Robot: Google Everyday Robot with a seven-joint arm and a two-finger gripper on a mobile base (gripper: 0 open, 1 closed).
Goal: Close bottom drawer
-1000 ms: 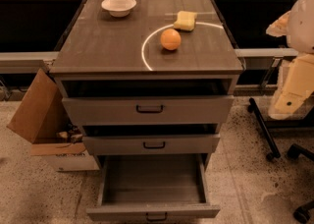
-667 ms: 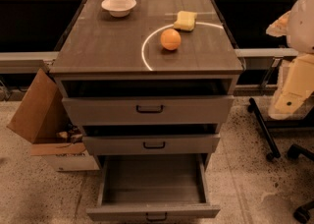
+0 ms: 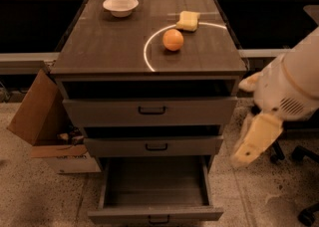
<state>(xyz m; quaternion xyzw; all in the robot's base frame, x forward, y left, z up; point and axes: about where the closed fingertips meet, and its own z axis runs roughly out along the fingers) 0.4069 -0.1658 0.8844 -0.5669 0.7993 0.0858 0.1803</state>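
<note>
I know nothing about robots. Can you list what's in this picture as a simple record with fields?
Cabinet: grey wood-look three-drawer cabinet
Bottom drawer: slim grey bottom drawer with dark handle, pulled far out, plain grey interior showing
Cabinet top: white round bowl, round orange fruit, yellow sponge
Floor, picture's left: brown cardboard box
End effector: cream-coloured end effector at picture's right, beside the lower drawers, apart from the cabinet
Task status: drawer not yet closed
</note>
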